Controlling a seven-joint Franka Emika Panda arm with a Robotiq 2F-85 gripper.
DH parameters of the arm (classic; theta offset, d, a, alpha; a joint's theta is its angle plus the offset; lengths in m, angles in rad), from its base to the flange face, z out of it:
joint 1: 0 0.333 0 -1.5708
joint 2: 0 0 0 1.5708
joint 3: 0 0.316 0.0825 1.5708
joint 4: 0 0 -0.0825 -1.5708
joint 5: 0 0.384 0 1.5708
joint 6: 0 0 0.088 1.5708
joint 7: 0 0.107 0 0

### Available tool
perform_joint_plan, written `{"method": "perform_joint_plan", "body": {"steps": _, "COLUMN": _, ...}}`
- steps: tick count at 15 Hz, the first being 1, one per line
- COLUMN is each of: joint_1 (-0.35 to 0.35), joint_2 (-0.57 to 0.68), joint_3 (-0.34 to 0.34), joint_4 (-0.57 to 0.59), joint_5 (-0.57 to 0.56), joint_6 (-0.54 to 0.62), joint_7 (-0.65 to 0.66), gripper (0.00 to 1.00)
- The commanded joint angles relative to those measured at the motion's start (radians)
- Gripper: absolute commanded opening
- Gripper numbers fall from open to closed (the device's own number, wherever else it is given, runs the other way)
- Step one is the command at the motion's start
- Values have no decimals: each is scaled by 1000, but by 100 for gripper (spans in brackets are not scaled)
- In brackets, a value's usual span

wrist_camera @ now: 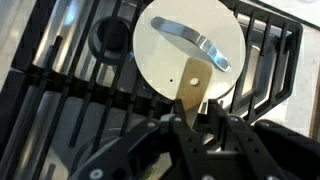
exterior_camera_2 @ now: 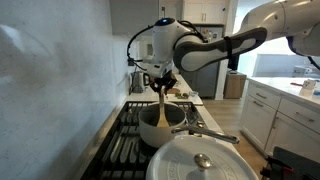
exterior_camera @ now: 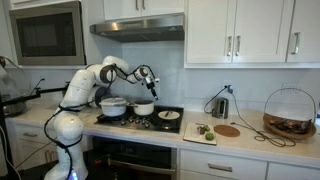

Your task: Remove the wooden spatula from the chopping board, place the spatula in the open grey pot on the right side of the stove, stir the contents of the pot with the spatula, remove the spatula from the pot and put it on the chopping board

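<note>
We pinch the pale wooden spatula (exterior_camera_2: 161,106) by its handle in our black gripper (exterior_camera_2: 160,84), the fingers pressed against it. Its blade hangs straight beneath, reaching into the small, low, round grey pot (exterior_camera_2: 155,135) directly below.

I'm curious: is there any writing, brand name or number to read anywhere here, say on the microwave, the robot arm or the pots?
No text can be read in any view.
Microwave: any brand or button labels are too small to read.
Robot arm: no marking can be made out.
Grey pot and wooden spatula: no print shows.
</note>
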Motion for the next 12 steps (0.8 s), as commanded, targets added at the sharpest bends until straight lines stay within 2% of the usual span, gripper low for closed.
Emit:
{"method": "perform_joint_plan", "body": {"steps": 1, "joint_1": -2, "joint_2": -24, "joint_3": 3, "joint_4": -25, "joint_5": 12, "joint_6": 2, "joint_7": 5, "gripper": 56}}
{"method": "perform_joint_plan", "body": {"steps": 2, "joint_1": -1, "joint_2": -22, "joint_3": 3, "joint_4": -24, "joint_5": 10, "joint_6": -2, "joint_7": 7, "gripper": 58}}
{"method": "perform_joint_plan", "body": {"steps": 7, "joint_1": 0, "joint_2": -17, "joint_3": 2, "joint_4": -19, "joint_5": 9, "joint_6": -10, "joint_7": 7, "gripper": 93}}
{"method": "perform_joint_plan", "body": {"steps": 8, "joint_1": 0, "joint_2": -17, "joint_3": 2, "joint_4": -20, "joint_5": 10, "joint_6": -8, "joint_7": 5, "gripper": 85}}
{"method": "perform_joint_plan", "body": {"steps": 9, "joint_1": -1, "joint_2": -17, "joint_3": 2, "joint_4": -21, "joint_5": 10, "joint_6": -7, "joint_7": 4, "gripper": 59}}
{"method": "perform_joint_plan", "body": {"steps": 10, "joint_1": 0, "joint_2": -16, "joint_3": 2, "joint_4": -21, "joint_5": 10, "joint_6": -7, "joint_7": 6, "gripper": 60}}
{"method": "perform_joint_plan", "body": {"steps": 12, "joint_1": -1, "joint_2": -16, "joint_3": 2, "joint_4": -22, "joint_5": 9, "joint_6": -4, "joint_7": 6, "gripper": 48}}
